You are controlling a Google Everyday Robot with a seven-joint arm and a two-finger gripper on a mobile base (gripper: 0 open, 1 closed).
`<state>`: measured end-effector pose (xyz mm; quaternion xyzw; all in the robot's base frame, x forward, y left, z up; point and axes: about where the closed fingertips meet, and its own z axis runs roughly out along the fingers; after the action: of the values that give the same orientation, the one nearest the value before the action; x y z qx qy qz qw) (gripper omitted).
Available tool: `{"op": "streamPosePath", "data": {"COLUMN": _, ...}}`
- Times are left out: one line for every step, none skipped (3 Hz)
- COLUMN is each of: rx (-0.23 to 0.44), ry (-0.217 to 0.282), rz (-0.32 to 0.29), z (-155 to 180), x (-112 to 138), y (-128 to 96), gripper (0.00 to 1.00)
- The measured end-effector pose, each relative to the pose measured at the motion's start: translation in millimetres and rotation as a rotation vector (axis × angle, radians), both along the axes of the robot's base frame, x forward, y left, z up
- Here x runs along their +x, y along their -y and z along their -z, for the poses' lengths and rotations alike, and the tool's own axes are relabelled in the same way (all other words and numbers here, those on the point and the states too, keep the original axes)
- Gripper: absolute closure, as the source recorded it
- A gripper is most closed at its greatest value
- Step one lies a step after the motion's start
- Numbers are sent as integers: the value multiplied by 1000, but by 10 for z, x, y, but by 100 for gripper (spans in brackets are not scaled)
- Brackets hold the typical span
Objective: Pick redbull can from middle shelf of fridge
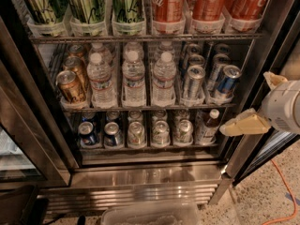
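The fridge stands open in front of me, with wire racks of drinks. The middle shelf holds gold cans, water bottles and slim cans in clear lane trays. The redbull can, blue and silver, stands at the front of the rightmost lane, tilted slightly. My gripper is at the right, outside the fridge by its right frame, a little right of and below the redbull can. Its tan fingers are spread apart and hold nothing.
Mostly silver slim cans stand just left of the redbull can. Water bottles fill the middle lanes and gold cans the left. Big green and red cans sit above, short cans below. An orange cable lies on the floor at right.
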<state>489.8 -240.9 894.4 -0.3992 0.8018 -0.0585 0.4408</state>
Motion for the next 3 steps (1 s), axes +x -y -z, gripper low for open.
{"op": "streamPosePath", "data": {"rx": 52, "ry": 59, "rz": 43, "z": -47, "x": 41, "y": 97, "gripper": 0}}
{"op": "streamPosePath", "data": {"rx": 122, "ry": 77, "rz": 66, "z": -67, "x": 67, "y": 141, "gripper": 0}}
{"op": "streamPosePath", "data": {"rx": 202, "ry": 74, "rz": 79, "z": -141, "x": 50, "y": 182, "gripper": 0}}
